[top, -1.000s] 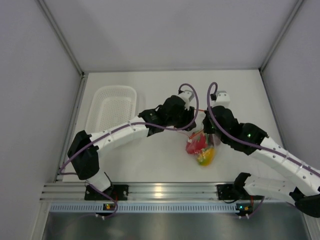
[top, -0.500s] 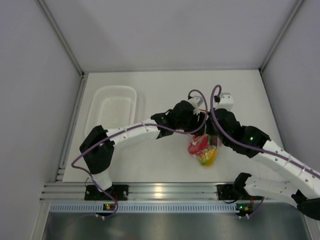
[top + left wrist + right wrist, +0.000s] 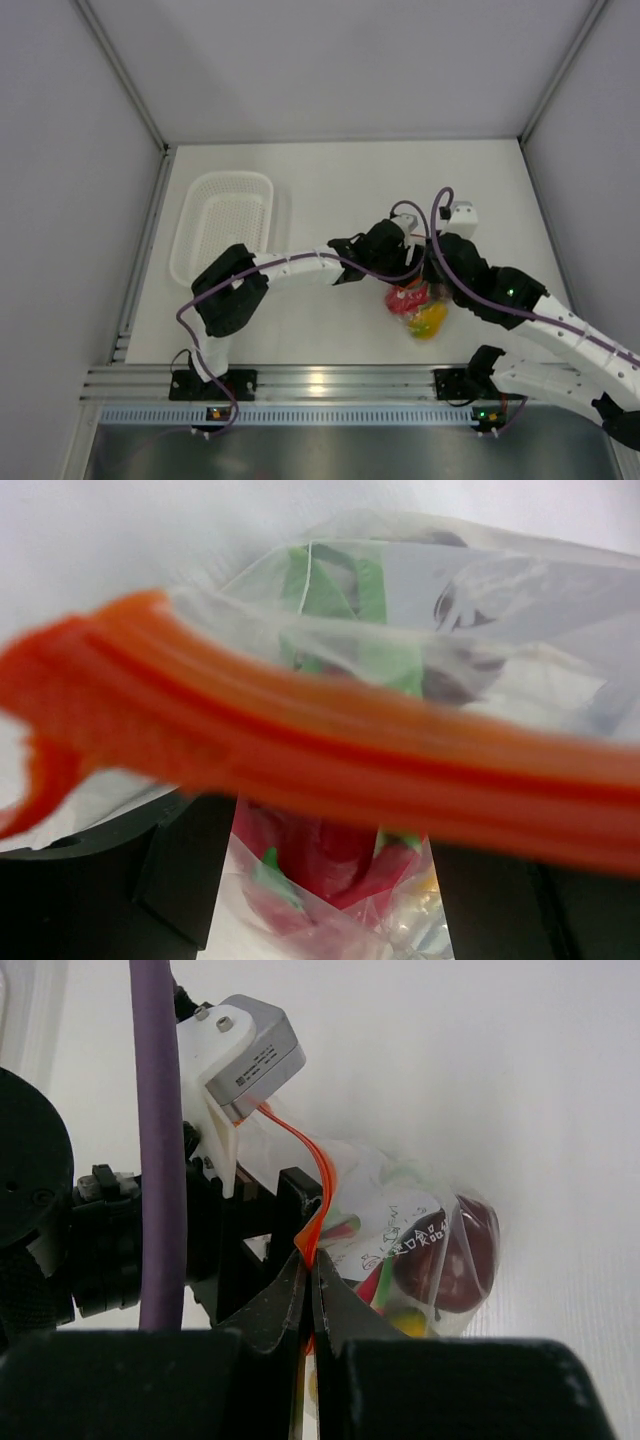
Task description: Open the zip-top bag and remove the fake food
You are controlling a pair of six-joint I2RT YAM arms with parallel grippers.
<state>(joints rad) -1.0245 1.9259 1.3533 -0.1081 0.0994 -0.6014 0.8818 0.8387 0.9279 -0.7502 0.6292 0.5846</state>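
Note:
The zip-top bag (image 3: 421,307) hangs at centre right, just above the table, with the fake food inside. My right gripper (image 3: 312,1260) is shut on its orange zip strip (image 3: 322,1185). A dark maroon fruit (image 3: 460,1255) and a yellow one (image 3: 405,1317) press against the clear plastic. My left gripper (image 3: 330,900) is open, its dark fingers (image 3: 185,870) wide apart on either side of the bag. In the left wrist view the blurred zip strip (image 3: 300,750) crosses close to the camera, above a red fruit with green leaves (image 3: 320,850). From above, the left gripper (image 3: 405,268) and right gripper (image 3: 432,275) meet over the bag.
A white perforated basket (image 3: 225,225) stands at the left of the table. The left arm (image 3: 290,265) stretches across the middle toward the bag. Grey walls close off the table on three sides.
The left arm has swung right and nearer, and its jaws have opened wider. The bag, held by the right gripper, has shifted slightly to the right.

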